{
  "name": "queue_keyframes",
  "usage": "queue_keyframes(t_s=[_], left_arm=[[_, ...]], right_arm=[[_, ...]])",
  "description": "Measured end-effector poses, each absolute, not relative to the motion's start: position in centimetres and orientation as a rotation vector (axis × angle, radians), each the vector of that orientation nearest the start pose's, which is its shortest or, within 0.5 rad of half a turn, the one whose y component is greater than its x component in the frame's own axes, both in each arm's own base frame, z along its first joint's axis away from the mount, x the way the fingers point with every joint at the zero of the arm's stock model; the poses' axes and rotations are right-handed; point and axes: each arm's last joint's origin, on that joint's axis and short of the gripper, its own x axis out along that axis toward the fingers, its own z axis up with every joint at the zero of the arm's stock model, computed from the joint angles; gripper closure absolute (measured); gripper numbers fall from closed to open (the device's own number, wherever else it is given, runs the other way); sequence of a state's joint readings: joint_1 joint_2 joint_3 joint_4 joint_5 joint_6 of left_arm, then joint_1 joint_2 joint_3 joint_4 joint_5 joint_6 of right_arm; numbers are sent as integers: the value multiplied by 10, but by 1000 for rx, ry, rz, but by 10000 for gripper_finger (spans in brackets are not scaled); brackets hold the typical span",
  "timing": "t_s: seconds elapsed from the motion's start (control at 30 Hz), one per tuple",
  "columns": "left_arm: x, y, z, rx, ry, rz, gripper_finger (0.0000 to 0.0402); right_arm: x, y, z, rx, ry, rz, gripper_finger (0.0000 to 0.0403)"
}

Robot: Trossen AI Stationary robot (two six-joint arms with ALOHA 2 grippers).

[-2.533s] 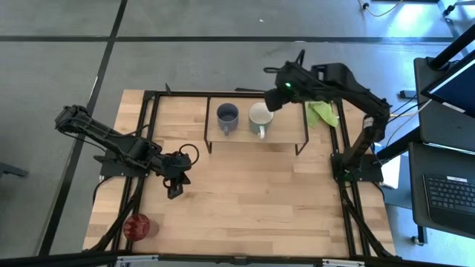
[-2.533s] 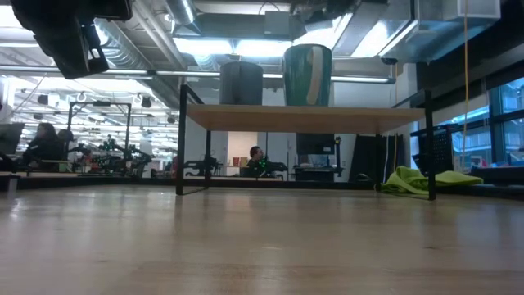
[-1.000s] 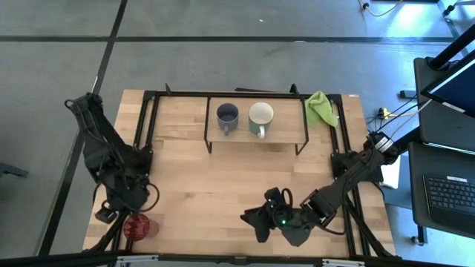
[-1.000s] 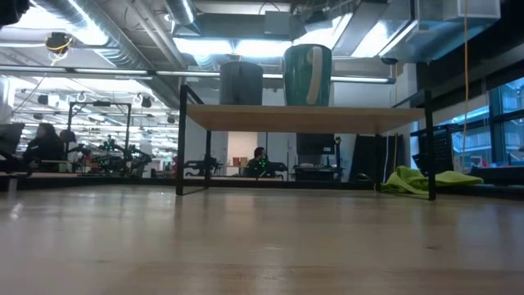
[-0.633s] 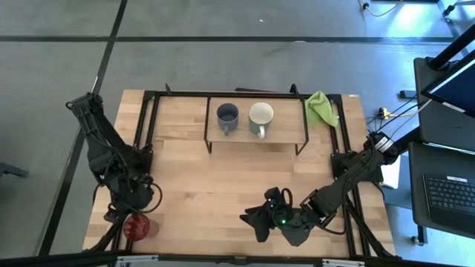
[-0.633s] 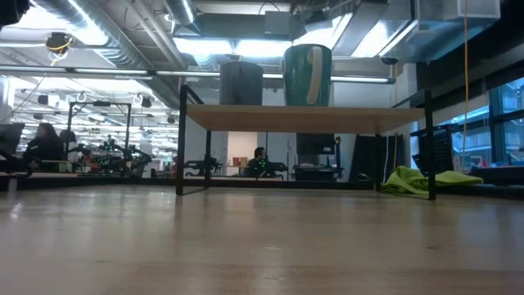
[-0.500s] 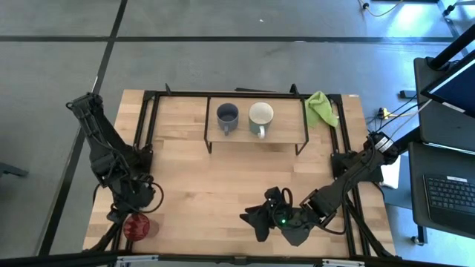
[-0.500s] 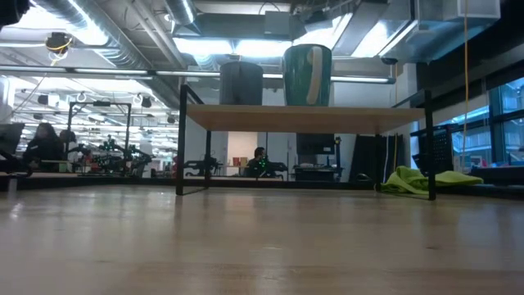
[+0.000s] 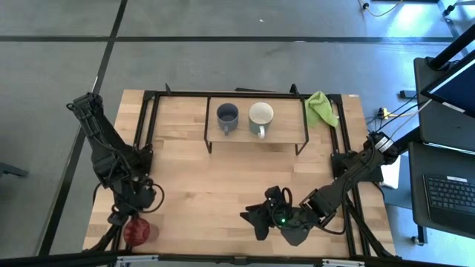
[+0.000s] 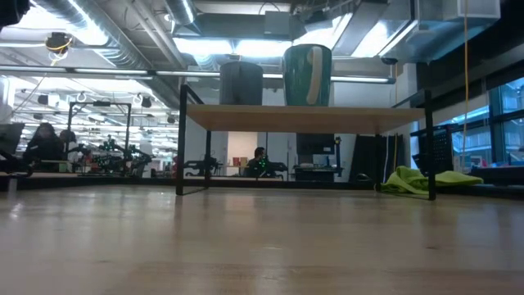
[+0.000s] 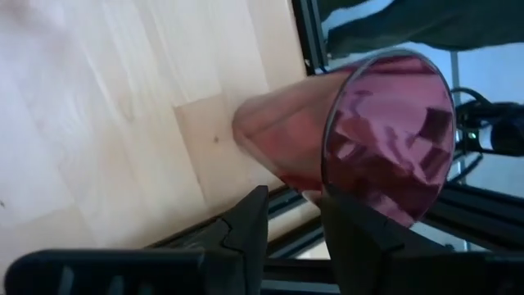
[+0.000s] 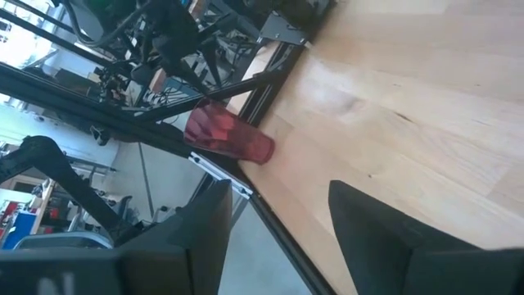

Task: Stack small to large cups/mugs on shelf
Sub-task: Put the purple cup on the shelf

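right now my left gripper [image 11: 291, 215] is down at the table's near left corner, jaws spread beside the red tumbler [image 9: 137, 231], not closed on it. my right gripper [image 9: 256, 222] waits well above the table near the front, jaws apart, empty. farther back, the grey mug [image 9: 227, 116] and teal mug [image 9: 260, 116] stand on the shelf [image 9: 286, 130].

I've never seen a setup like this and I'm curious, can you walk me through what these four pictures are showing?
Two dark robot arms work at a wooden table. One picture looks straight down, one looks level across the tabletop, and two come from cameras on the arms' wrists. On a low shelf stand a dark grey mug and a teal mug; a green cloth lies beside it. The left hand, open, is beside a red tumbler at the table's near left corner without gripping it yet. The right hand waits open over the table's front edge, holding nothing.
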State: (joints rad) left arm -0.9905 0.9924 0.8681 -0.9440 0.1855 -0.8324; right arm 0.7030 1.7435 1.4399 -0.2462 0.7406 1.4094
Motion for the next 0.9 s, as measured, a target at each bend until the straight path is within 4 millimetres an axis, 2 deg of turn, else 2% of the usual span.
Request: queue_keyframes(t_s=[0.57,0.67,0.8,0.9], left_arm=[[89,-147,271,-278,1389,-570,294],[88,-141,278,-308,1371,-573,294],[88,-130,296,-349,1289,-551,294],[89,-129,301,-379,1260,-528,294]], right_arm=[[313,239,301,1027,302,-309,197],[313,239,301,1028,302,-310,197],[313,238,301,1028,302,-311,197],[313,238,301,1027,302,-313,197]])
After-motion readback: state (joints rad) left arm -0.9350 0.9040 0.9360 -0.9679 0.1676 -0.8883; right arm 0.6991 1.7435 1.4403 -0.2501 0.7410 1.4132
